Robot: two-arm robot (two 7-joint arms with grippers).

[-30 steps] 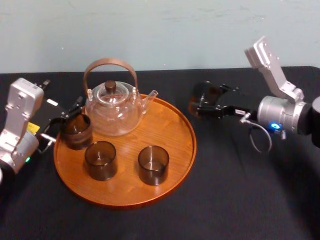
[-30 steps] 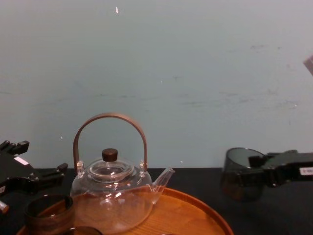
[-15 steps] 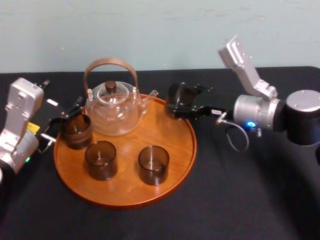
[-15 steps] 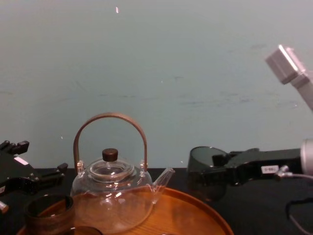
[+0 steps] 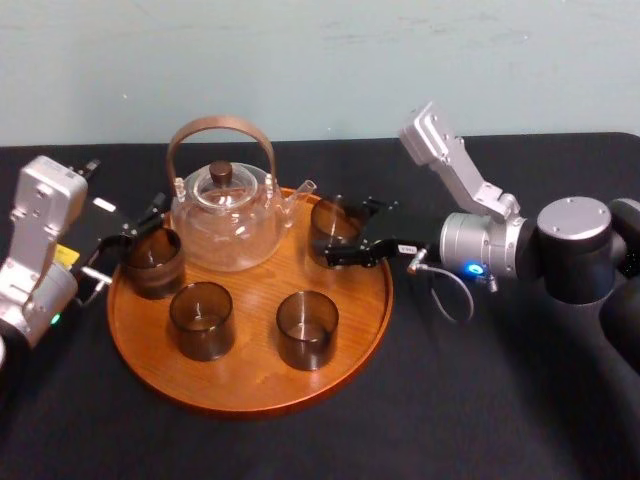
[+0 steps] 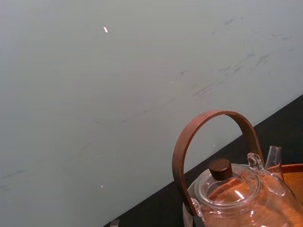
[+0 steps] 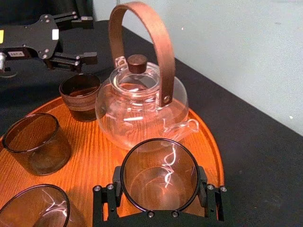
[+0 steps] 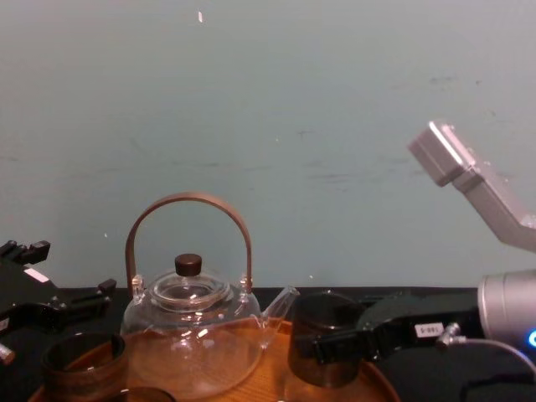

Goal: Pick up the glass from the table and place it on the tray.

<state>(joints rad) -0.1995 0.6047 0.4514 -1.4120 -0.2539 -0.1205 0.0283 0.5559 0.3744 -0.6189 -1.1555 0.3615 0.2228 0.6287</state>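
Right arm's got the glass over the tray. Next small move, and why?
Probably lower the right gripper straight down until the glass rests on bare wood of the tray, then open. The glass is held upright over the tray, close to the teapot, so avoid sideways travel. The left gripper sits open by the tray's left edge.

Teapot [image 5: 222, 222] just beside the glass [image 5: 335, 222].
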